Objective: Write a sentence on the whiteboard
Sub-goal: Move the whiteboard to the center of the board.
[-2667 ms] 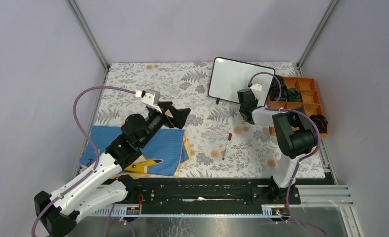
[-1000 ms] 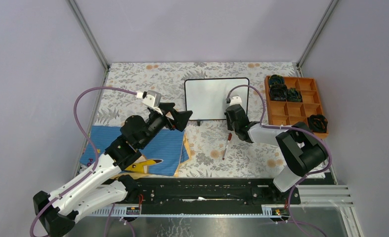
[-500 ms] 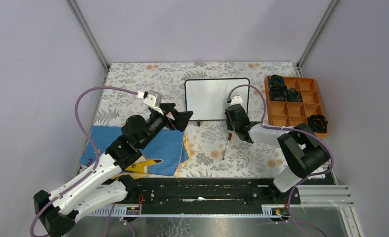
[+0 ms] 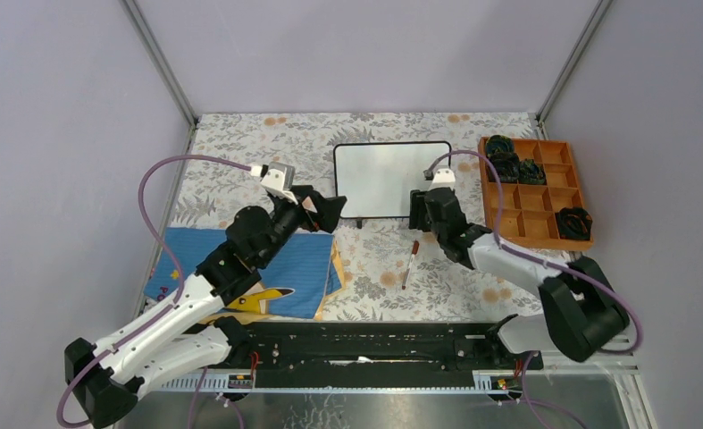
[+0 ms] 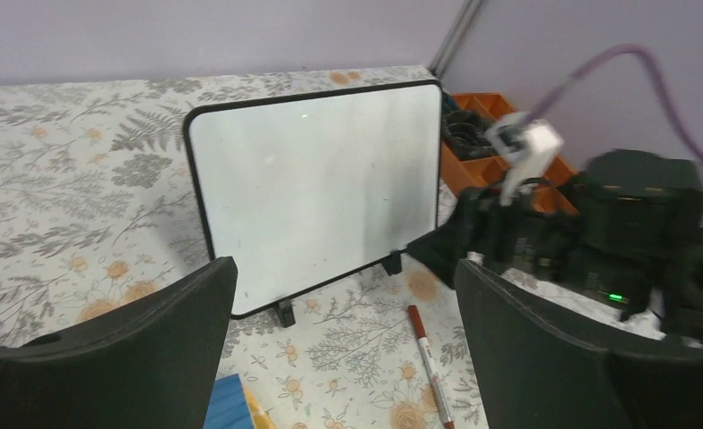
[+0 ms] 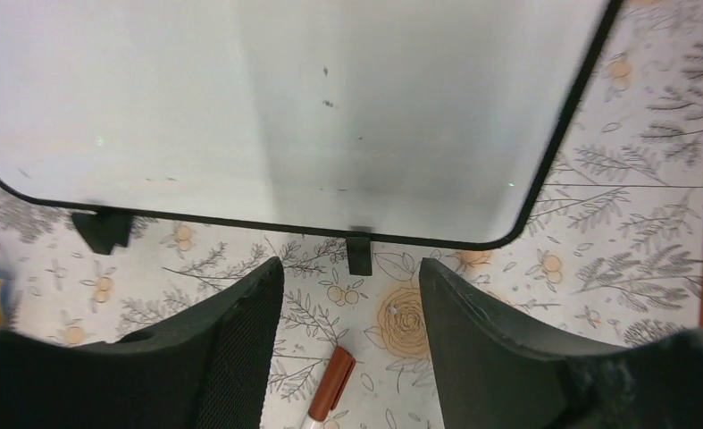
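The whiteboard [image 4: 390,179] stands upright on its feet, blank, with nothing written on it. The marker [image 4: 409,264] lies flat on the cloth just in front of the board's right half. Its long axis runs away from the board, cap end nearest it. The right gripper [image 4: 417,213] hangs between board and marker, jaws apart and empty, so the pen lies just below and in front of them. The left gripper [image 4: 330,207], off the board's left corner, gapes wide and is farther away
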Controlling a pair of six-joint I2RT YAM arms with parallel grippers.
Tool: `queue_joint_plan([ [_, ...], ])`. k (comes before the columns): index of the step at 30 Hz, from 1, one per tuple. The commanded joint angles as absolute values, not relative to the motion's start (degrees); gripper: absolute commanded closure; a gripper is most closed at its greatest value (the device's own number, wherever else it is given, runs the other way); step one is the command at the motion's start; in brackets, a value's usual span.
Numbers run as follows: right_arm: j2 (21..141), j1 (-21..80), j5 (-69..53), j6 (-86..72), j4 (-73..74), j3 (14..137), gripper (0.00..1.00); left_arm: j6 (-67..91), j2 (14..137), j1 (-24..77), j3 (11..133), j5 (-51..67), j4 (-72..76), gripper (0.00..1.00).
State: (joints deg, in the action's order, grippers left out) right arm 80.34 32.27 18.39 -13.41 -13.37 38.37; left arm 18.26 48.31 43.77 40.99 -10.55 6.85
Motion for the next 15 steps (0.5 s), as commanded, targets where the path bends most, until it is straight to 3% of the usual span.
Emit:
queue_joint_plan([
  [1,71.88,32.82,22.54,-18.60,-11.12,37.63,0.35,19.11,50.10,44.09,40.71,-20.49,9.16,0.01],
  [5,69.01,32.14,30.02,-22.77,-10.46,37.61,0.25,21.63,52.30,44.03,38.30,-23.61,12.09,0.01],
  [11,66.17,21.85,18.30,-32.98,-9.07,39.05,0.26,26.10,66.21,43.97,52.51,-19.81,-4.38,0.01],
  [15,63.32,19.74,19.09,-34.73,-11.62,37.19,0.26,30.62,72.31,44.11,54.08,-18.56,-6.27,0.06],
])
